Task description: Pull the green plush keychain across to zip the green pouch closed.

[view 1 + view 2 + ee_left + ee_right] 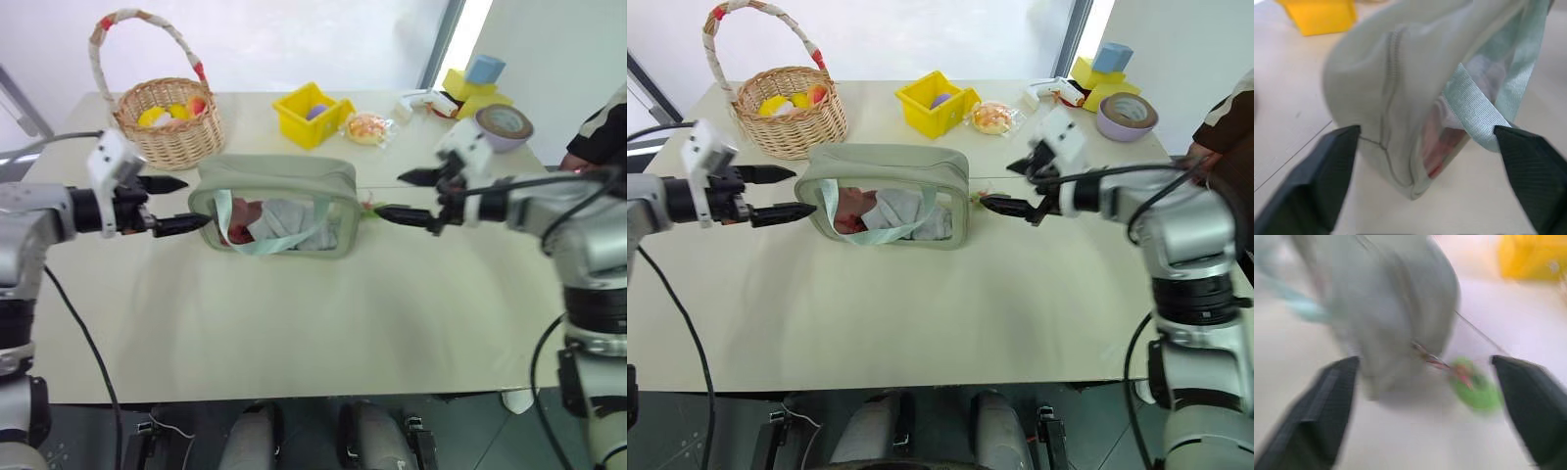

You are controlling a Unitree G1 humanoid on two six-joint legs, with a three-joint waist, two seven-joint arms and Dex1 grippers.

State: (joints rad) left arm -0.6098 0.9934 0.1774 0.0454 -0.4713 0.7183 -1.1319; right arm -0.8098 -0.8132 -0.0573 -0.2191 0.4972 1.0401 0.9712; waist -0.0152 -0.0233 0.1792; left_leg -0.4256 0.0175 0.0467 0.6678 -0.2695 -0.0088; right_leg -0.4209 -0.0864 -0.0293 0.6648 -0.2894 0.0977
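Observation:
The green pouch [276,186] lies on the table's middle, its clear front window showing cloth items and its mint strap [1484,105] looping over the front. The green plush keychain [1476,389] lies on the table just off the pouch's right end, hung from the zipper pull; it also appears as a small green spot [368,207]. My left gripper [178,204] is open at the pouch's left end, one fingertip close to the fabric. My right gripper [404,195] is open to the right of the keychain, holding nothing.
A wicker basket [171,132] with toy fruit stands at the back left. A yellow bin [312,115], a wrapped pastry [367,127], a tape roll [505,125] and coloured blocks [475,83] line the back. A person's sleeve [600,125] is at the right edge.

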